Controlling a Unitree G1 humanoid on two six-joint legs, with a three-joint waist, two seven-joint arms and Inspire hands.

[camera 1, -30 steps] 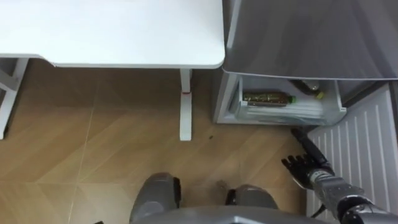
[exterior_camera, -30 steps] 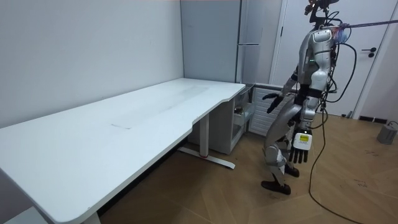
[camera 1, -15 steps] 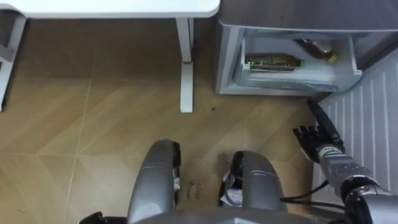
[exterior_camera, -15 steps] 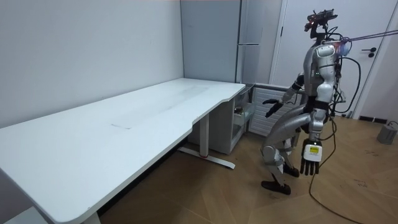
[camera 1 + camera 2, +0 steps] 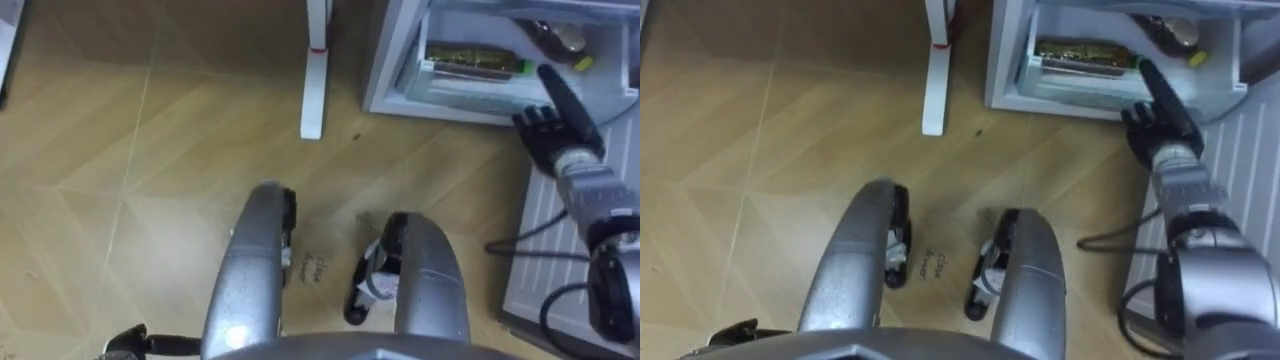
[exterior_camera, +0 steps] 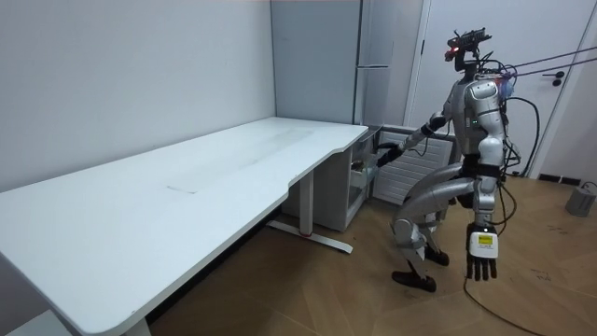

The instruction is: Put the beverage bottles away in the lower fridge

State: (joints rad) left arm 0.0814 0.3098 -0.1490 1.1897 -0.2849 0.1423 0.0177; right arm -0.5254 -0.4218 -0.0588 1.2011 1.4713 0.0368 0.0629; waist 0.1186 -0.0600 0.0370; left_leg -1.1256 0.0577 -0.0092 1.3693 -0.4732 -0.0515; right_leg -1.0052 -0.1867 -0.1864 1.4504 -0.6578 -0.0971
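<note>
The lower fridge stands open in front of me, its drawer showing. A bottle with a green cap and a dark label lies on its side in the drawer. A second bottle with a yellow cap lies further back on the right. My right hand is open, fingers straight and pointing at the drawer's front right edge, just short of the bottles. It holds nothing. In the room view the right arm reaches out to the fridge, while my left hand hangs open beside my leg.
The fridge's white ribbed door stands open on my right, close to the right arm. The white table's leg stands on the wooden floor left of the fridge. The long white table stretches away on the room view's left.
The eye view has tipped down towards my legs. My right hand has moved forward to the drawer's edge. In the room view the left hand has dropped lower and swung back.
</note>
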